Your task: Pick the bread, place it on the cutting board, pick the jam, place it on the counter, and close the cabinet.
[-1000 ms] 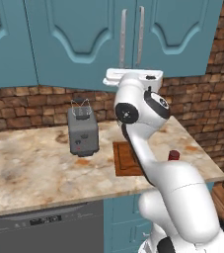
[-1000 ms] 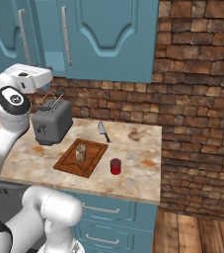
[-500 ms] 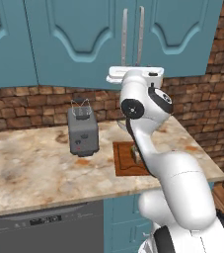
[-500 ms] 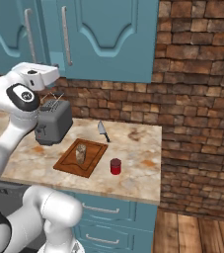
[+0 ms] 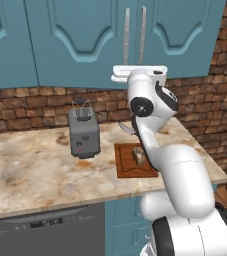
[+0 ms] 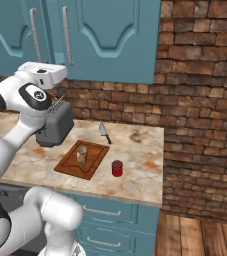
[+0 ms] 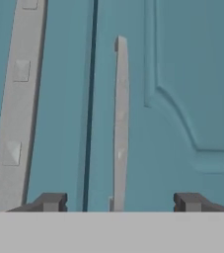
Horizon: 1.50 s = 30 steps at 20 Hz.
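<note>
Beside toaster, knife, board.

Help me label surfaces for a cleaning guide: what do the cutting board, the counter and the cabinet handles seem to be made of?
The cutting board looks like reddish-brown wood, matte, with a groove round its edge. The counter looks like polished stone, judging by its beige-and-rust marbling. The cabinet handles look like brushed grey metal, though painted plastic is possible.
</note>
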Tool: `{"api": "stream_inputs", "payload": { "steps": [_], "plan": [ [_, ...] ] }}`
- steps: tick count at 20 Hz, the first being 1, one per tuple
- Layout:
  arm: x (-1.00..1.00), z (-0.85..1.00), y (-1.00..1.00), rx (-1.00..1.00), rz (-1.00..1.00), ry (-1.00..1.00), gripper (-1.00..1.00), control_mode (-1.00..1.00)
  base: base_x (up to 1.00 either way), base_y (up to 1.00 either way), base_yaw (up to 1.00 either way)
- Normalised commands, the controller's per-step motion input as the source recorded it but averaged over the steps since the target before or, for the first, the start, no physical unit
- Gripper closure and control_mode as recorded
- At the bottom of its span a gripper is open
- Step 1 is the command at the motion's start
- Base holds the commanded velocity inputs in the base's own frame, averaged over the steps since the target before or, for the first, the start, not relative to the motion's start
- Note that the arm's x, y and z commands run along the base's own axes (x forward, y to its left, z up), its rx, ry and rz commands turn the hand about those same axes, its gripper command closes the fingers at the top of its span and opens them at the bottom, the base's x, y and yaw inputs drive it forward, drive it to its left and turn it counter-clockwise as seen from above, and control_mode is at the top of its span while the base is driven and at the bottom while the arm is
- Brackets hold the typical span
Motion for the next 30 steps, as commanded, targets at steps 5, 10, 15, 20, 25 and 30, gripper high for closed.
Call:
{"api": "stream_inputs", "payload": {
  "steps": [5,10,15,20,25,30],
  "plan": [
    [0.26,0.00,0.00,0.00,0.06,0.00,-1.00,-1.00,0.00,0.00,0.00],
    [0.25,0.00,0.00,0.00,0.06,0.00,-1.00,-1.00,0.00,0.00,0.00],
    [0.25,0.00,0.00,0.00,0.05,0.00,-1.00,-1.00,0.00,0.00,0.00],
    [0.24,0.00,0.00,0.00,0.04,0.00,-1.00,-1.00,0.00,0.00,0.00],
    [0.24,0.00,0.00,0.00,0.04,0.00,-1.00,-1.00,0.00,0.00,0.00],
    [0.26,0.00,0.00,0.00,0.04,0.00,-1.00,-1.00,0.00,0.00,0.00]
  ]
}}
